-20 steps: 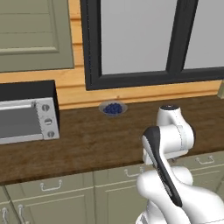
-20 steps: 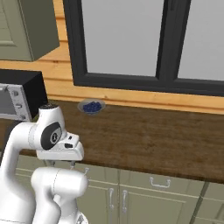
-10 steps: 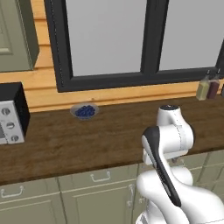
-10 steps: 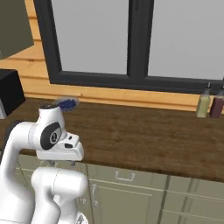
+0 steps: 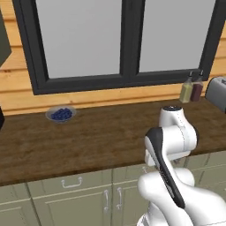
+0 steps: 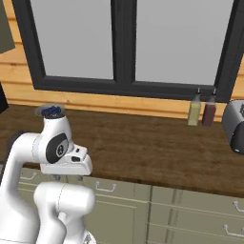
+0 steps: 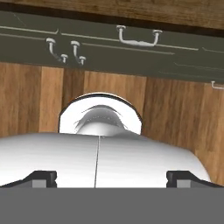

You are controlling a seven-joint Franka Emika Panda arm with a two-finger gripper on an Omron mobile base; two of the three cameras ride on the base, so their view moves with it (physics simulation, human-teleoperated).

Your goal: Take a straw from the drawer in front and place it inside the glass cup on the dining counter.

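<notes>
The whole scene has slid leftward in both base views since a second ago, so the base has driven to the right. The toaster oven has gone from view, the bowl (image 5: pixel 61 114) of dark berries now sits far left on the wood surface (image 5: pixel 88 141), and two bottles (image 5: pixel 191 90) and a toaster (image 5: pixel 218 92) have come in at the right.

The claw (image 7: pixel 112 177) shows in the hand view, its two dark tips far apart with nothing between them. It points down at the robot's own body, and beyond it lie a wood floor (image 7: pixel 175 113) and the green cabinet fronts. A drawer (image 7: pixel 144 46) with a curved silver handle (image 7: pixel 136 37) lies past the claw, shut; door handles (image 7: pixel 63 51) hang beside it.

The left base view shows a drawer (image 5: pixel 70 182) under the surface, left of the arm. The right base view shows more cabinet fronts (image 6: pixel 190 214) to the arm's right.
</notes>
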